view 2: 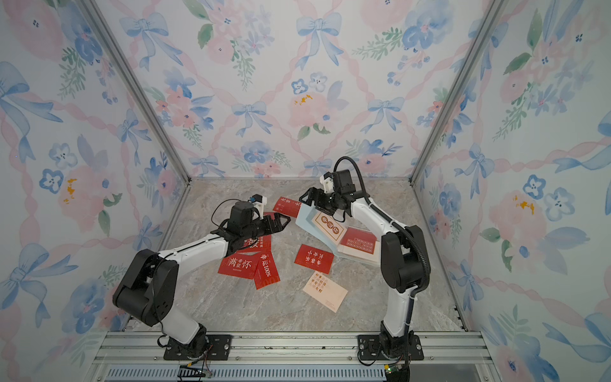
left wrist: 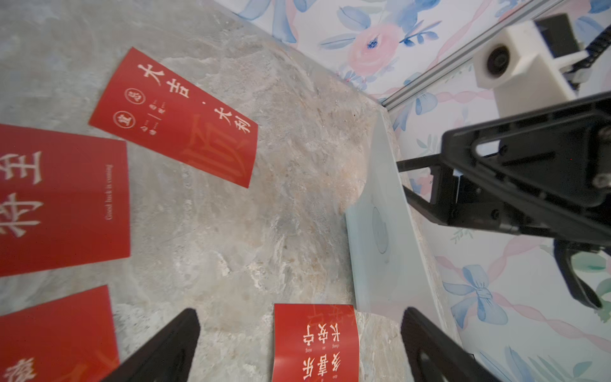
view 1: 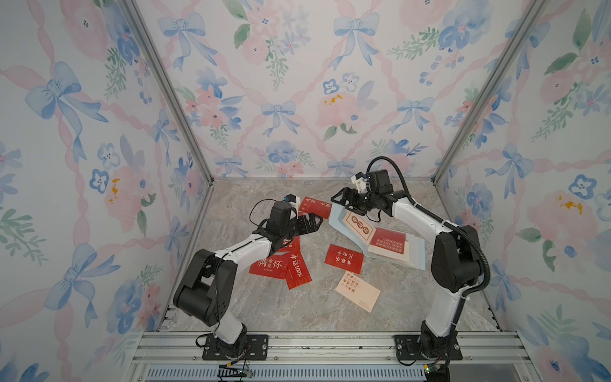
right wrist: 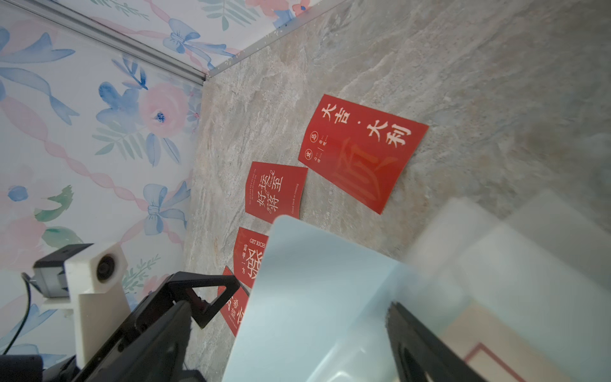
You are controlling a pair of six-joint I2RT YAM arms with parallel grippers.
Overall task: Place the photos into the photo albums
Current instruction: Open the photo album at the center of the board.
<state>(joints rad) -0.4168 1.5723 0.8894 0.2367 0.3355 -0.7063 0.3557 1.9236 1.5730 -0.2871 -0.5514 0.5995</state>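
Observation:
The pale-blue photo album (view 1: 413, 251) lies open at the right, and its cover (view 2: 305, 218) is raised at a slant. My right gripper (view 1: 340, 198) is open, with that cover (right wrist: 324, 297) between its wide-apart jaws. A cream photo (view 1: 358, 226) and a red photo (view 1: 386, 243) sit in the sleeves. My left gripper (view 1: 317, 221) hovers open and empty just left of the cover (left wrist: 380, 231). Loose red photos lie at the back (view 1: 314, 206), in the middle (view 1: 344, 259) and under the left arm (view 1: 269, 266). A cream photo (view 1: 357, 291) lies nearer the front.
The marble table (view 1: 330, 314) is boxed in by flowered walls on three sides, with a metal rail along the front (view 1: 330, 344). The two grippers are close together near the back middle. Overlapping red cards (view 2: 264, 274) lie beside the left forearm.

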